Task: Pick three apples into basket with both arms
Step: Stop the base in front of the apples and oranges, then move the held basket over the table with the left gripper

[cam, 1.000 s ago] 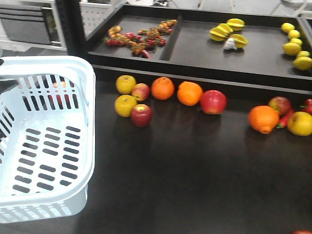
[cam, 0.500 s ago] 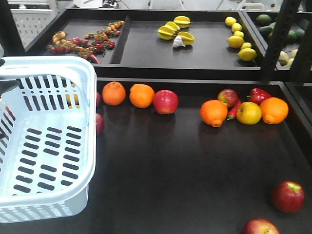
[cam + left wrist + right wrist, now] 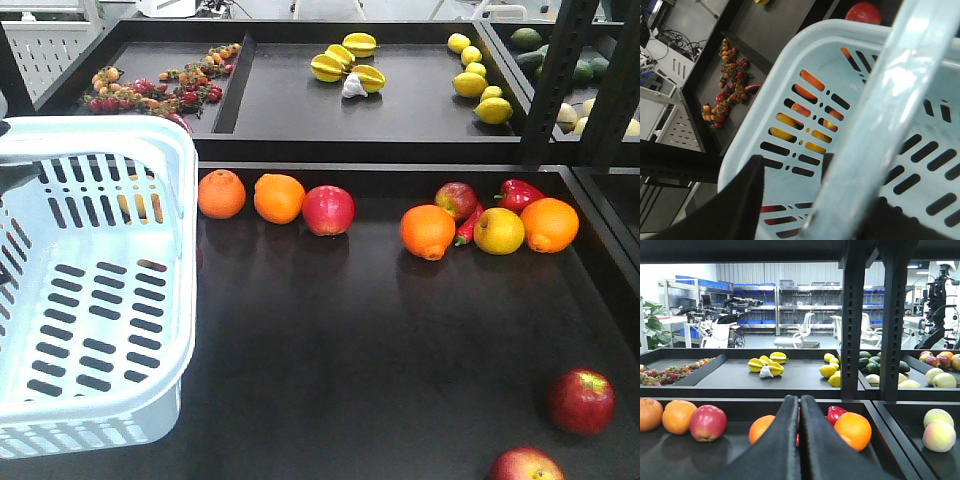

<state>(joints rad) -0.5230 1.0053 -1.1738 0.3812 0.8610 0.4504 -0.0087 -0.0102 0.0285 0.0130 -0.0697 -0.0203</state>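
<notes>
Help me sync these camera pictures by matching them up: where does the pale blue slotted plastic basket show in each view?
Front view: the pale blue slotted plastic basket takes up the left side, down to the lower left corner.
Left wrist view: it fills most of the picture, its handle crossing diagonally.
Right wrist view: not in it.
Shared landmark: the string of small red and orange fruits, seen in all three.

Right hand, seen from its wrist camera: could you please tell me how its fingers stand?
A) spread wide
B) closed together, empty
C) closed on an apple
B: the right hand has its black fingers pressed together with nothing between; the red apple lies well apart from it.
</notes>
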